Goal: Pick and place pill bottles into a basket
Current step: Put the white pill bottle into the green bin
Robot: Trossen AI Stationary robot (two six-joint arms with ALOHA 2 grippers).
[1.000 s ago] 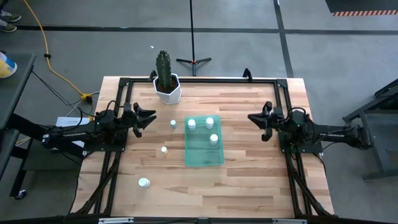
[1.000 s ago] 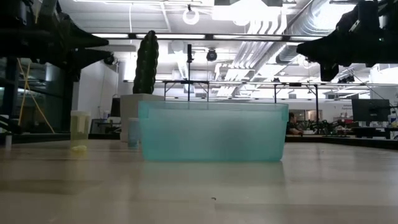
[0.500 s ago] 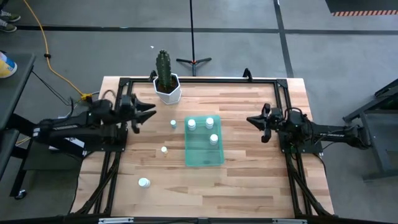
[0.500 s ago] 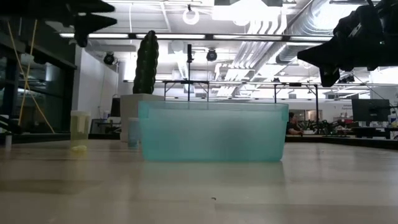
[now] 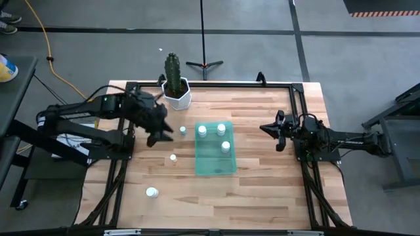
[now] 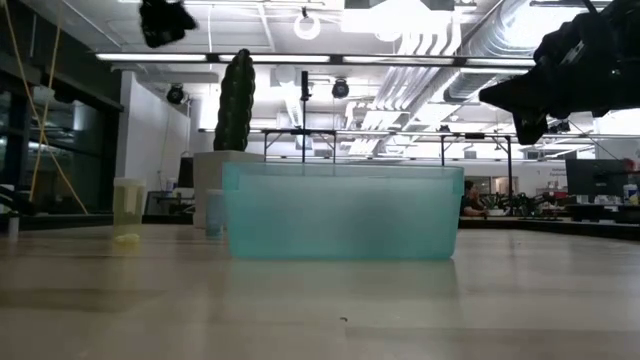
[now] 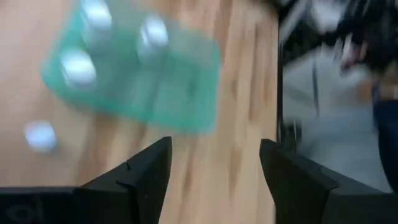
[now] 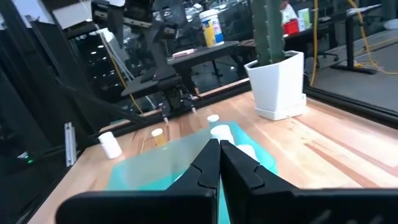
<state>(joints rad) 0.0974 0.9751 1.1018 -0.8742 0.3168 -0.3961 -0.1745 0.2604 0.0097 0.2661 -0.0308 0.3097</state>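
The green tray (image 5: 215, 157) lies mid-table with three white pill bottles in it (image 5: 202, 130) (image 5: 221, 128) (image 5: 226, 146). Three more bottles rest on the wood: one just left of the tray (image 5: 182, 130), one nearer (image 5: 173, 157), and one toward the near left (image 5: 152, 192). My left gripper (image 5: 164, 134) is open and empty, raised above the table just left of the bottle beside the tray; its wrist view (image 7: 214, 168) looks down on the tray (image 7: 137, 81). My right gripper (image 5: 270, 128) is shut and empty, hovering right of the tray.
A white hexagonal pot with a cactus (image 5: 177, 95) stands at the far edge, left of centre, close behind my left gripper. A black frame (image 5: 210, 84) runs along the table's far and side edges. Bare wood (image 5: 262, 190) lies near and right of the tray.
My left gripper has risen and swung in from the table's left edge toward the tray, tipping partly downward just left of the bottle beside the tray. It stays open. My right gripper has kept nearly still.
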